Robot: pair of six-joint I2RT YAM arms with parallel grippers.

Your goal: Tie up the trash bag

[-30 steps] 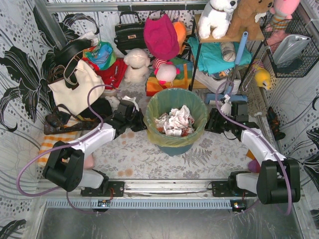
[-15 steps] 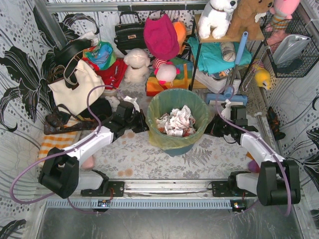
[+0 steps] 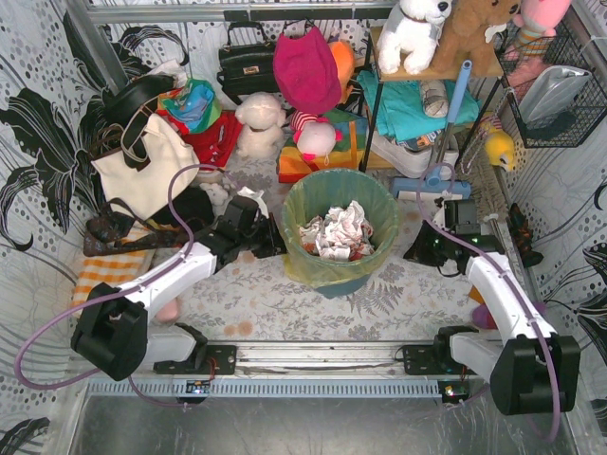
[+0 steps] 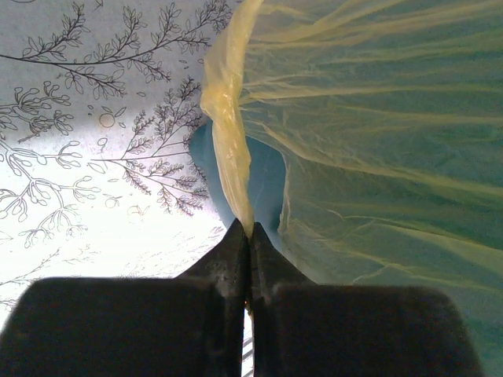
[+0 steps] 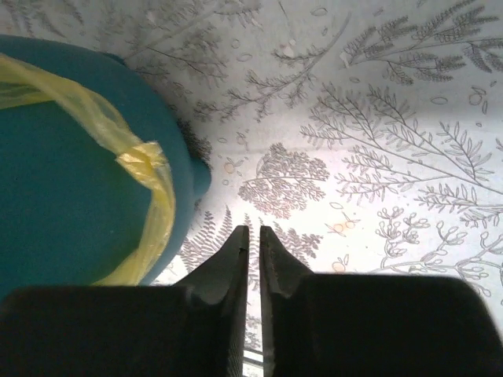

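Note:
The trash bag (image 3: 339, 192) is thin yellow-green plastic lining a teal bin (image 3: 343, 282), with crumpled white paper (image 3: 332, 230) inside. My left gripper (image 3: 276, 243) sits at the bin's left side. In the left wrist view it (image 4: 250, 232) is shut on a gathered fold of the trash bag (image 4: 224, 118), which rises from the fingertips along the bin wall (image 4: 263, 177). My right gripper (image 3: 418, 254) is to the right of the bin. The right wrist view shows it (image 5: 251, 233) shut on nothing over the tablecloth, apart from the bin (image 5: 71, 188) and a twisted strip of the bag (image 5: 143, 161).
A cream tote bag (image 3: 142, 161) lies back left, with plush toys (image 3: 261, 123) and a black handbag (image 3: 245, 59) behind the bin. A shelf with cloths (image 3: 417, 104) and a blue-handled mop (image 3: 446, 142) stand back right. Orange-striped fabric (image 3: 104, 270) lies beside the left arm.
My right gripper has shut and drawn back to the right, away from the bin's side. My left gripper stays pinched on the bag and has edged slightly towards the bin.

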